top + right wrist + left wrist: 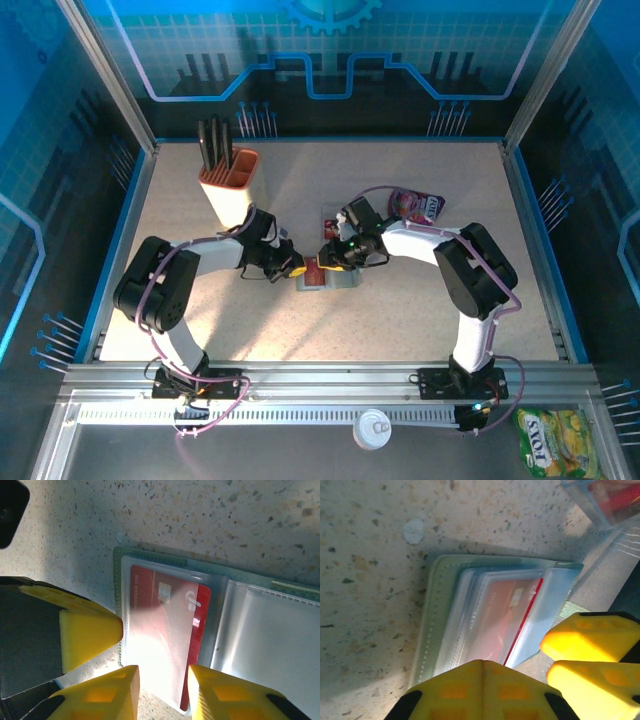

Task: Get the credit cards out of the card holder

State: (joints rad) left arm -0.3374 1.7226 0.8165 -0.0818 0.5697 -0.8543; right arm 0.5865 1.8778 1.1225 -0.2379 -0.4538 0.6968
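From above, the card holder (pixel 340 281) is seen in the middle of the table (pixel 220 330), and the left gripper (pixel 298 268) and right gripper (pixel 333 258) are met over it. From the left wrist, the left fingers (pixel 455 690) are seen pressed together at its edge. From the right wrist, the right fingers (pixel 110 695) are held apart over a red credit card (pixel 165 615) tucked inside.

Can't read print on credit card (pixel 165 630) in card holder (pixel 260 645); can't fully see card's lower edge behind right gripper (pixel 162 677) jaws.
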